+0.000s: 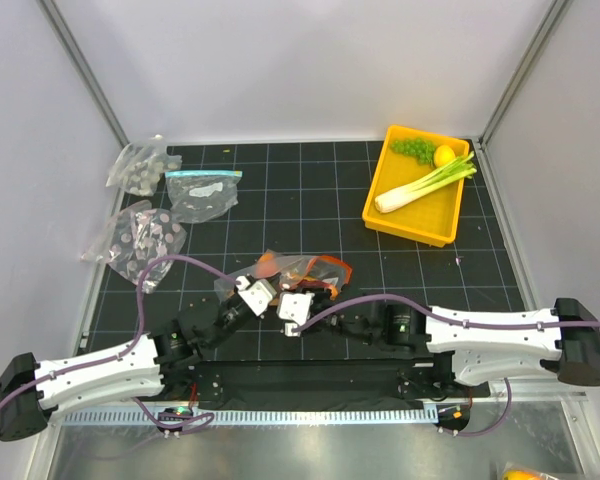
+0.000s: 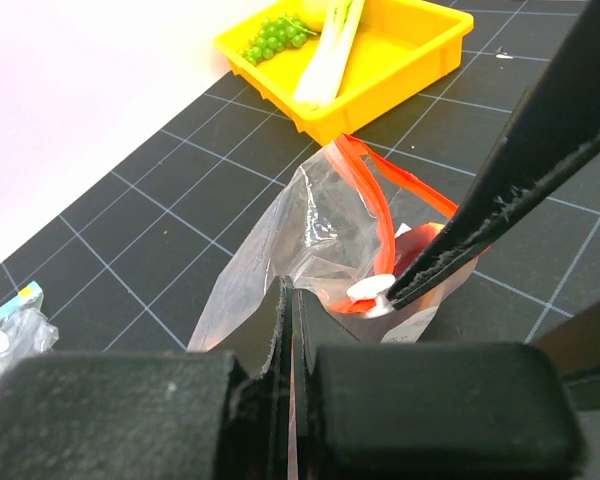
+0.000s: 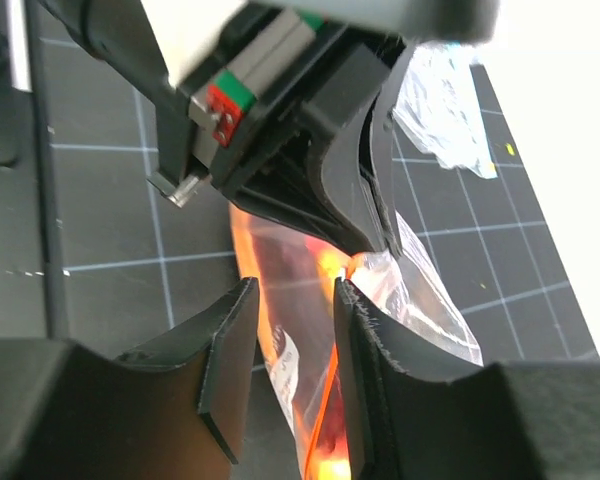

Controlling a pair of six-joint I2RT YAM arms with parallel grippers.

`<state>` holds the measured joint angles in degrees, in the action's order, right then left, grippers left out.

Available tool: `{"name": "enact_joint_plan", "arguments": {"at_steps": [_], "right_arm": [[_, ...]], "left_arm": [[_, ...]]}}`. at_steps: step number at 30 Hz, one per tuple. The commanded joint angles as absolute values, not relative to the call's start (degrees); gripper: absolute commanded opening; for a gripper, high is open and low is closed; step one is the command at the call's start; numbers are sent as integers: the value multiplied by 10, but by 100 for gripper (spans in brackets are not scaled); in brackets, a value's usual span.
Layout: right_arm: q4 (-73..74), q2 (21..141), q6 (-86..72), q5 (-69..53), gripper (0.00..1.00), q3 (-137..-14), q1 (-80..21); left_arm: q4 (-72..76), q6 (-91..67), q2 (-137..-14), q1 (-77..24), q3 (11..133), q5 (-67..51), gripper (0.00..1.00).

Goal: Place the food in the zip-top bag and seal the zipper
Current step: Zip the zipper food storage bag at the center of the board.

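Note:
The zip-top bag (image 1: 298,270) is held up crinkled above the black mat between both arms, and its orange-red zipper (image 2: 372,200) arches up at the top. My left gripper (image 2: 290,300) is shut on a clear plastic edge of the bag; in the top view it (image 1: 252,293) sits at the bag's left. My right gripper (image 3: 292,300) is open, its jaws straddling the bag and its zip strip (image 3: 325,415). One of its fingers (image 2: 520,160) touches a white slider (image 2: 370,291). Food shows as a dark-red slab (image 3: 298,265) and orange glow inside the bag.
A yellow tray (image 1: 405,215) at the back right holds green grapes (image 1: 412,149), a lemon (image 1: 444,155) and a leek (image 1: 420,186). Clear bags with grey dotted pieces (image 1: 140,235) and a bag with a light-blue strip (image 1: 202,190) lie at the back left.

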<state>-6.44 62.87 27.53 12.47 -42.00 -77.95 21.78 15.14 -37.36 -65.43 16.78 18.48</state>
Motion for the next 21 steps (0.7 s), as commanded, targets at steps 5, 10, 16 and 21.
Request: {"name": "enact_joint_plan", "arguments": {"at_steps": [5, 10, 16, 21], "right_arm": [[-130, 608, 308, 203, 42, -403, -784], [-135, 606, 310, 204, 44, -399, -785], [-134, 629, 321, 211, 42, -408, -785], [-141, 638, 324, 205, 38, -413, -785]], "left_arm": [[246, 137, -363, -650, 168, 176, 0], [248, 134, -360, -650, 166, 175, 0], [243, 136, -359, -650, 168, 174, 0], [245, 136, -369, -650, 170, 171, 0]]}}
